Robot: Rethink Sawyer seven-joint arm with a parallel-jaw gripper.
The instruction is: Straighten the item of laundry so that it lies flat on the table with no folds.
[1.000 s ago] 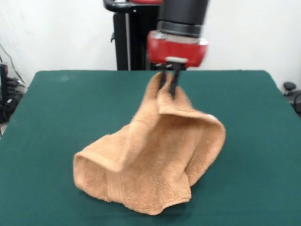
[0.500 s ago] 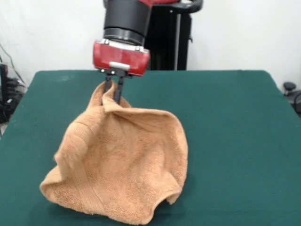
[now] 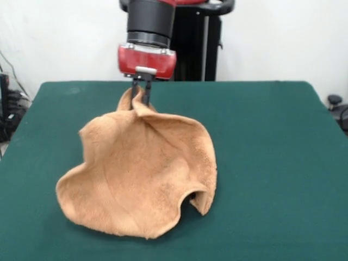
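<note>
From the front, the red and black arm point(image 3: 148, 32) comes down from the top. At its end is the claw point(image 3: 141, 97), with two thin dark fingers point(image 3: 147, 93) held close together. The claw is pinching a corner of the towel point(image 3: 136, 174). That corner is bunched into a small peak between the fingers, and it is lifted off the worktop point(image 3: 272, 141).

The towel is tan-orange and fuzzy. It hangs down from the claw and spreads out wide toward the near edge of the worktop. Its lower part rests on the green top, a little left of the middle. It does not lie flat. The edge on the left curls up like the side of a bowl. The bottom right corner is rolled under, and there is a small dark hollow there. A faint line runs across the cloth from the upper left down toward the bottom. I cannot tell if that line is a woven band or a crease.

The worktop is dark green and much wider than the towel. Behind it stands a black post point(image 3: 196, 49) against a white wall point(image 3: 283, 38). Some dark cables point(image 3: 10, 109) show at the left edge.
</note>
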